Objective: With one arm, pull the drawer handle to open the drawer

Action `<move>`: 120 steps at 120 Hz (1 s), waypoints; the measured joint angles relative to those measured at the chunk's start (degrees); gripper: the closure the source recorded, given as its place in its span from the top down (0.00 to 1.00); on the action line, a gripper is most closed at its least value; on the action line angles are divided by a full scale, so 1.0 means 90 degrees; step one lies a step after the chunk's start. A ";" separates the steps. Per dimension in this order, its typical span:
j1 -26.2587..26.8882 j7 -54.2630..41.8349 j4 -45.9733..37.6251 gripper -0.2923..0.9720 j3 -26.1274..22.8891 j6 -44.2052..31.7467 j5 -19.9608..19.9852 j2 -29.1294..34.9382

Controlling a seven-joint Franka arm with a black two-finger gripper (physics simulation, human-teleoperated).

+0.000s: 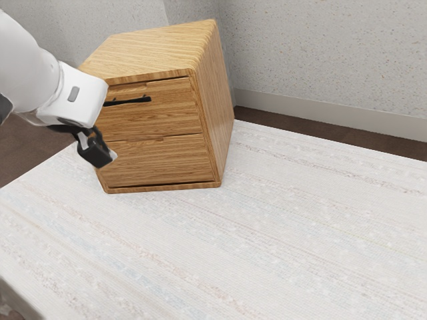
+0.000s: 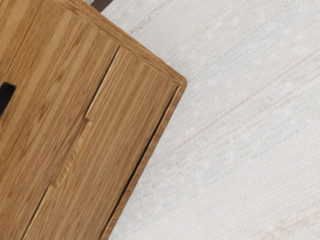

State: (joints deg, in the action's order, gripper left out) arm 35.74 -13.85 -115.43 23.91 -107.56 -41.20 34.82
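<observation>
One wooden cabinet (image 1: 167,57) stands on the far left part of the white table (image 1: 287,233). Its front has two drawers, the upper drawer (image 1: 170,113) and the lower drawer (image 1: 160,161). One black handle (image 1: 130,101) sits on the upper drawer, toward the exterior view's left. The single black gripper (image 1: 95,150) hangs below the handle, near the cabinet's lower left corner; I cannot tell whether it is open or closed.

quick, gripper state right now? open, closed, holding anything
gripper: cannot be told whether open or closed; it sits below the black handle, not on it, in front of the lower drawer.
</observation>
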 joint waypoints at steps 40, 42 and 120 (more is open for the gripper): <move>0.1222 -0.1012 0.0020 0.77 0.1334 0.0024 -0.1114 0.0051; 0.1316 -0.1051 0.0028 0.77 0.1429 0.0033 -0.1162 0.0050; 0.3998 -0.2036 0.1260 0.77 0.4228 -0.0053 -0.2161 0.0011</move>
State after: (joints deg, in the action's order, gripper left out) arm 71.72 -32.17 -104.09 61.96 -108.04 -60.65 34.93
